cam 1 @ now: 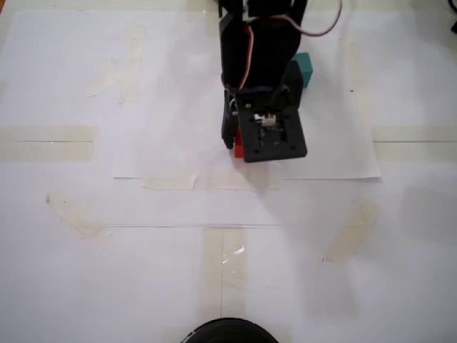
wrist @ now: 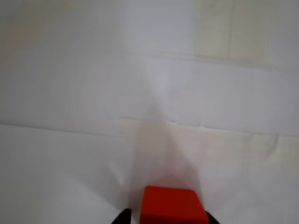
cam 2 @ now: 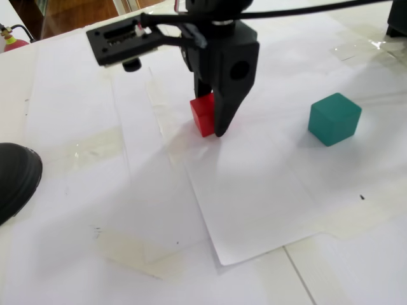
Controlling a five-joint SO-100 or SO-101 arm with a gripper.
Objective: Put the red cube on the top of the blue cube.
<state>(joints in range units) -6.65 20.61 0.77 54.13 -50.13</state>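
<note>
Gripper [cam 2: 213, 124] straddling red cube [cam 2: 203, 113], closure unconfirmed | rigid, light, smooth | grip opposite flat faces | blue cube [cam 2: 334, 119] well right.

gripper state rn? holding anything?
Tool: fingers sit either side of the red cube on the paper; whether they are actually clamped on it cannot be told. Blue cube sits apart, untouched.
</note>
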